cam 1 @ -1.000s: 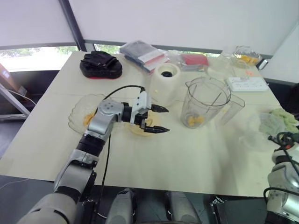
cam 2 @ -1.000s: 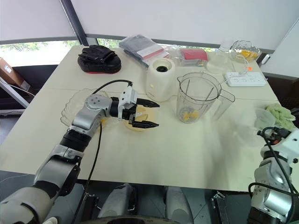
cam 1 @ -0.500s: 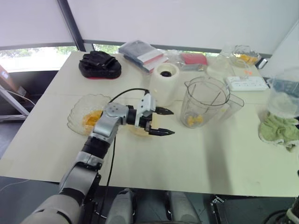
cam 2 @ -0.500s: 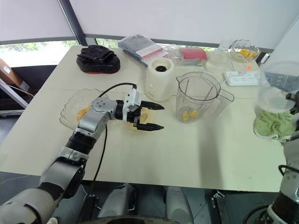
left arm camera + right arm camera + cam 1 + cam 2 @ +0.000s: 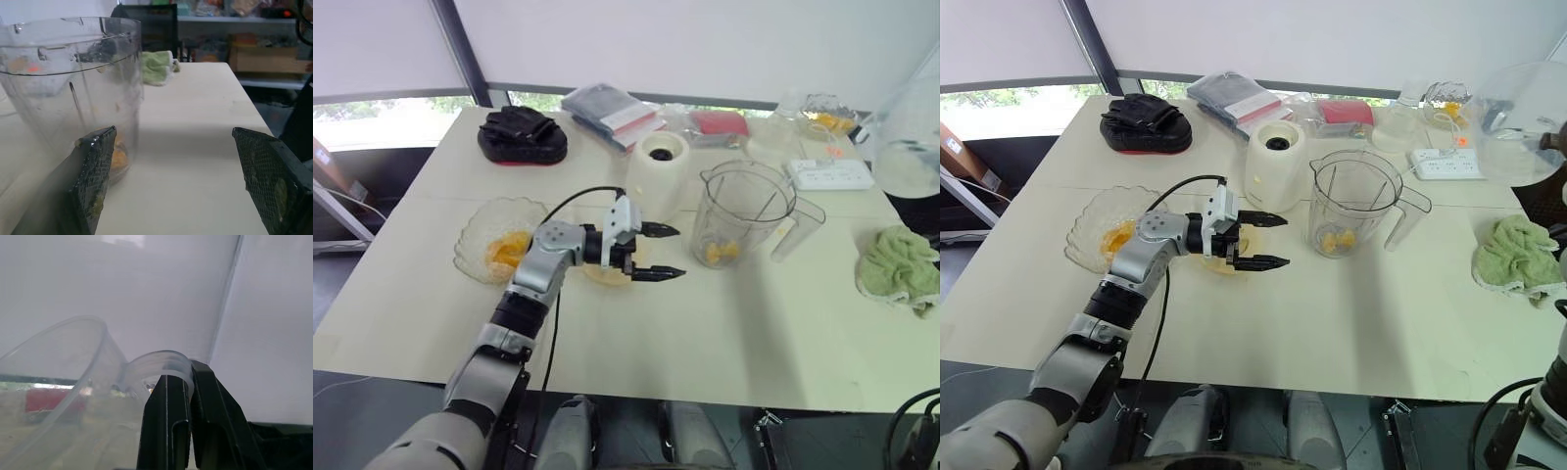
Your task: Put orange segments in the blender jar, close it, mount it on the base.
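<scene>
Risen higher, the clear plastic dome lid (image 5: 1513,122), pinched by the right end effector (image 5: 188,377), awaits closing; left end effector (image 5: 1283,241) spread.

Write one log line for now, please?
left gripper: open, beside jar | right gripper: shut on clear lid, raised | jar: orange segments inside, uncovered

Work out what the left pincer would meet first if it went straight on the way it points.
Probably the jar: the left pincer points toward it across bare table, open, and one finger lines up with the jar's wall. Its midline may just pass beside it.
</scene>
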Tool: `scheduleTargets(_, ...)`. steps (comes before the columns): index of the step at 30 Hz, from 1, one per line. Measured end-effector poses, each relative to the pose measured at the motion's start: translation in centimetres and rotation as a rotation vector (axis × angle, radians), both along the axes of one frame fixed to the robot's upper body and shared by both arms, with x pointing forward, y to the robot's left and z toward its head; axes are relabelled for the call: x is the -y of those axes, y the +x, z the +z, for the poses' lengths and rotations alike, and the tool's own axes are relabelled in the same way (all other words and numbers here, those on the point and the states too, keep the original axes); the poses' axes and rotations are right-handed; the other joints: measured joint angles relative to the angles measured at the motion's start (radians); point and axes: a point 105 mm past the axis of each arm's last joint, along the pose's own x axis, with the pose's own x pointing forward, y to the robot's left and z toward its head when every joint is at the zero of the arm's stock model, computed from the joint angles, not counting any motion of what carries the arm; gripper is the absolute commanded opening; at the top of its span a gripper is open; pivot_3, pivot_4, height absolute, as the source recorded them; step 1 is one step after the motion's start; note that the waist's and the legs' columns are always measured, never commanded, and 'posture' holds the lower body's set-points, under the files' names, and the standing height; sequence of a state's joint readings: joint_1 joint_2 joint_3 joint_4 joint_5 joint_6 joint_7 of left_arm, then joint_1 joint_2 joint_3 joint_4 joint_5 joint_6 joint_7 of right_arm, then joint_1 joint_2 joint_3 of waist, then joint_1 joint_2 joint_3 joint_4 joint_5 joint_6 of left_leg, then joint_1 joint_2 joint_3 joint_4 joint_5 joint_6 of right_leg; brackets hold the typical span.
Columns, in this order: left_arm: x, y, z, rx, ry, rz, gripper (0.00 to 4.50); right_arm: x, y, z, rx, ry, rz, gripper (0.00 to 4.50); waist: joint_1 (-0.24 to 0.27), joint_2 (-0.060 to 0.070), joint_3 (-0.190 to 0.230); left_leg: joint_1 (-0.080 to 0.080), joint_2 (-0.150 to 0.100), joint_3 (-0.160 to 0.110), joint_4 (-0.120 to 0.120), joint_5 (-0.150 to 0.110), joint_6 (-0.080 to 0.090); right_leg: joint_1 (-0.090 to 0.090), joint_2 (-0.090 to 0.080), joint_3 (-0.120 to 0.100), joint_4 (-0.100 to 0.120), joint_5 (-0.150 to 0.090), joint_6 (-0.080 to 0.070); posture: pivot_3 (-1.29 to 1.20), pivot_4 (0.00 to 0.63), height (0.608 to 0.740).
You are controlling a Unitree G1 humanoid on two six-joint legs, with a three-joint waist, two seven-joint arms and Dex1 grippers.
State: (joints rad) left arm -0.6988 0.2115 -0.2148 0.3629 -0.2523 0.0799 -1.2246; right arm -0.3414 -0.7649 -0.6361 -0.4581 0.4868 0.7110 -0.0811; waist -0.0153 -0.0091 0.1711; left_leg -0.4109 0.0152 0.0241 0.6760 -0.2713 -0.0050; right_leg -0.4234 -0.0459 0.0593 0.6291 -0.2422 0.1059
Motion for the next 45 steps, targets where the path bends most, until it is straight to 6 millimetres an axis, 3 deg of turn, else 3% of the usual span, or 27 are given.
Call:
scheduleTargets(5,-0.1,0.3,0.1,-0.016,-0.041,0.06,3.94,-1.8,1.4,-0.3,-0.038,-0.057,0.042,0.03,0.001,0.0,0.0,0.0,0.0,0.0,0.0,0.0,0.0,0.0,0.0,0.0,0.0,0.0,0.0,0.0,0.15,0.74)
scheduleTargets(16,-1.0,1.0,2.7,0.017,-0.168,0.191,3.94,-4.5,3.0,-0.4,-0.077,-0.191,0.095,0.03,0.001,0.0,0.0,0.0,0.0,0.0,0.0,0.0,0.0,-0.001,0.0,0.0,0.0,0.0,0.0,0.0,0.15,0.74)
scheduleTargets(33,-1.9,0.9,1.9,-0.044,-0.178,0.238,3.94,-7.1,3.7,-0.1,-0.112,-0.511,0.119,0.03,0.001,-0.001,0.001,0.0,0.0,0.0,0.0,0.0,0.0,-0.001,0.0,0.0,0.0,0.0,0.0,0.0,0.15,0.74)
scheduleTargets(45,-1.8,0.8,1.9,-0.041,-0.176,0.23,3.94,-7.3,3.5,-0.5,-0.139,-0.627,0.104,0.03,0.002,-0.001,0.001,0.0,0.0,0.0,0.0,0.0,0.0,-0.001,0.0,0.0,0.0,0.0,0.0,0.0,0.15,0.74)
